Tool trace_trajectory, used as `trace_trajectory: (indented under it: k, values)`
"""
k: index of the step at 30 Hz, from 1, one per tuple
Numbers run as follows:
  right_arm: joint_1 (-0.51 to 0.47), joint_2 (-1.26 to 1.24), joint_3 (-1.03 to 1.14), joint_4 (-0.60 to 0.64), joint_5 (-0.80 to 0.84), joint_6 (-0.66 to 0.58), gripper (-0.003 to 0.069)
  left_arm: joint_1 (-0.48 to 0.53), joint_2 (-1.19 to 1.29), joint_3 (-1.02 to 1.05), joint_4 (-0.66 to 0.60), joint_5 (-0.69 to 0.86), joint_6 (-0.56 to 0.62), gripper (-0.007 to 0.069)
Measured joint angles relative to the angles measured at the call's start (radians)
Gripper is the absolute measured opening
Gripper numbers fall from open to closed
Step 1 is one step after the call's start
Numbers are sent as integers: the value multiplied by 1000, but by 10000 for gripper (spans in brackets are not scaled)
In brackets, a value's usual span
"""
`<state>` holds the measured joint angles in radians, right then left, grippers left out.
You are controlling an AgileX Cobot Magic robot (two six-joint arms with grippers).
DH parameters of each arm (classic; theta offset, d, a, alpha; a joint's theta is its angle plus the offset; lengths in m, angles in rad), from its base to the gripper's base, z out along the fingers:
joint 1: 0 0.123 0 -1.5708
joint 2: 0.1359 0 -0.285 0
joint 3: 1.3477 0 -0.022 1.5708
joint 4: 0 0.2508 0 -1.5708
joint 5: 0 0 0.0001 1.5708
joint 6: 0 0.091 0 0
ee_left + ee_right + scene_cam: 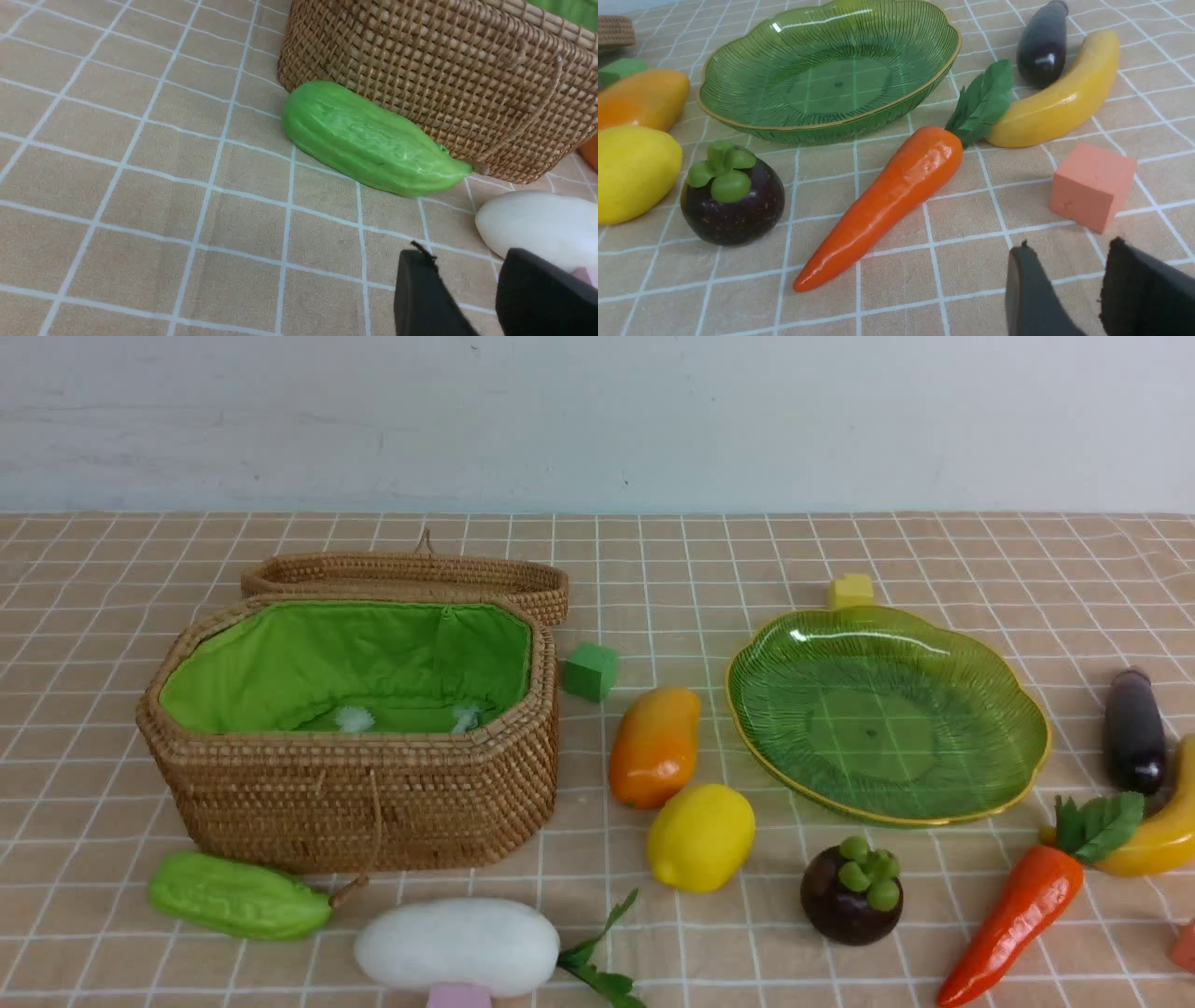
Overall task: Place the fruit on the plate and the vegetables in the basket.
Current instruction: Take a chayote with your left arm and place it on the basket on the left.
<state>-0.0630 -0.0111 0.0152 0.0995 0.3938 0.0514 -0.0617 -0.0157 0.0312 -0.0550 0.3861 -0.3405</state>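
Note:
The wicker basket (pixel 355 784) stands open at the left, green lining bare. The green plate (pixel 887 709) is empty at the right. Between them lie the mango (pixel 655 747) and lemon (pixel 700 837), with the mangosteen (pixel 850 896) in front of the plate. Carrot (pixel 1018 915), banana (pixel 1162 831) and eggplant (pixel 1134 733) lie at the far right. Bitter gourd (pixel 238 896) and radish (pixel 457 945) lie before the basket. My left gripper (pixel 467 261) hangs open near the radish (pixel 537 228). My right gripper (pixel 1069 252) is open, near the carrot (pixel 887 200). Neither holds anything.
Foam cubes are scattered about: green (pixel 590 670) beside the basket, yellow (pixel 850 590) behind the plate, pink (pixel 459 996) in front of the radish, salmon (pixel 1092 184) close to my right gripper. The basket's lid (pixel 411 574) lies folded back behind it.

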Motion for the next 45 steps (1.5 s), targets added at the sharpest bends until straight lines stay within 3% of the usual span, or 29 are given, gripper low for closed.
trace_trajectory:
  k: [17,22,30,35,38,40,44,45]
  values:
    - [0,0,0,0,0,0,242,0,0,0,5,-2,0,239]
    - [4,0,0,0,0,0,242,0,0,0,30,-72,-3,239]
    - [10,0,0,-6,-2,0,242,0,0,0,-123,-327,-138,239]
    - [10,0,2,-13,-20,5,242,0,0,0,-227,-395,-209,239]
    - [10,0,8,50,-51,51,242,0,0,0,-268,-398,-260,230]
    - [10,0,11,216,-128,159,242,0,0,-22,-268,-342,-273,147]
    - [10,0,11,351,-225,223,241,0,0,-104,-238,-242,-240,-8]
    - [10,0,11,356,-230,225,240,0,0,-119,-234,-228,-228,-13]
